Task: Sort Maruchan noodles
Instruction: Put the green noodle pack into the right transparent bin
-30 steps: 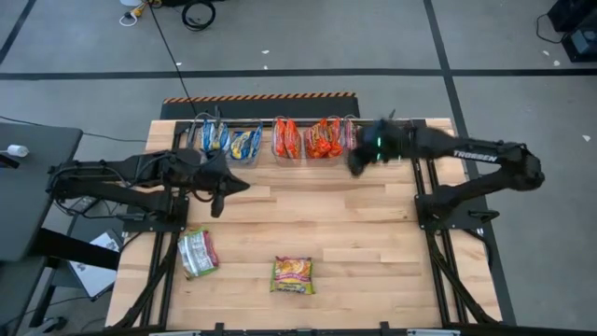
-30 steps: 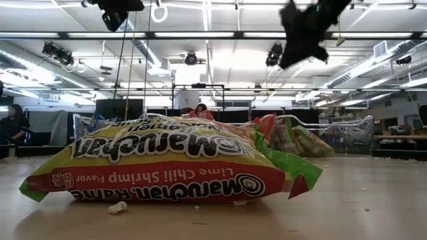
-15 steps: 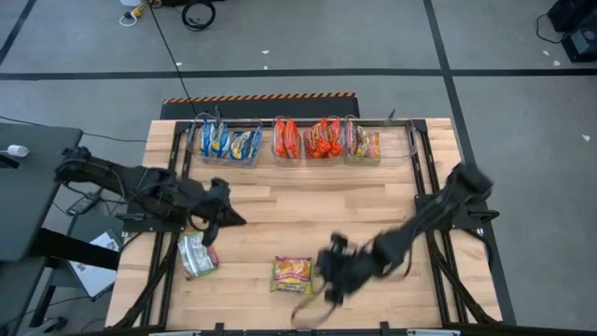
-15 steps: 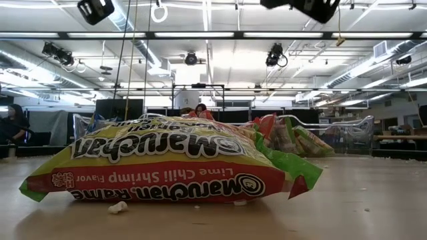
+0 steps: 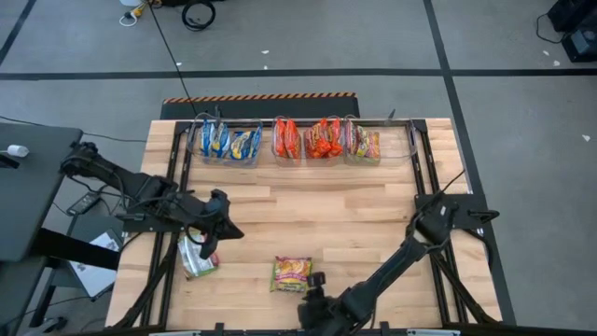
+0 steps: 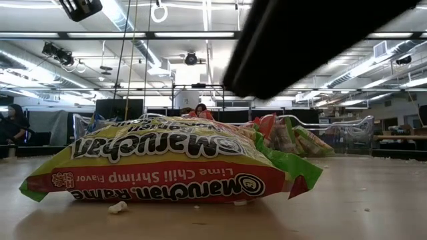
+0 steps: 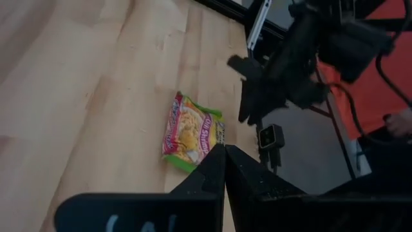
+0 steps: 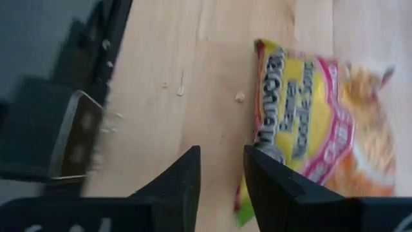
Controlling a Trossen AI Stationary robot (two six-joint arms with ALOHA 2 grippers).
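Two Maruchan packets lie flat on the wooden table: a mostly white one with green and red near the left edge (image 5: 198, 254), a yellow-green and pink-red one at the near middle (image 5: 292, 273) (image 8: 309, 122) (image 7: 190, 132) (image 6: 167, 163). My left gripper (image 5: 229, 231) (image 7: 222, 158) hovers shut above the table, just right of the left packet, holding nothing. My right gripper (image 5: 313, 294) (image 8: 222, 158) hangs low at the table's near edge, beside the middle packet's near right corner, its fingers a little apart and empty.
Clear bins along the far edge hold blue-yellow packets (image 5: 229, 142), orange-red packets (image 5: 306, 138) and yellow-green ones (image 5: 364, 143). A small dark camera block (image 8: 71, 138) sits at the near edge beside my right gripper. My right arm (image 6: 313, 40) crosses the low view.
My right arm has swung fast from the far bins across the table to the near edge and come down beside the middle packet, its wrist rolling. My left gripper has drawn back toward the near left, over toward the left packet. Both packets have stayed put.
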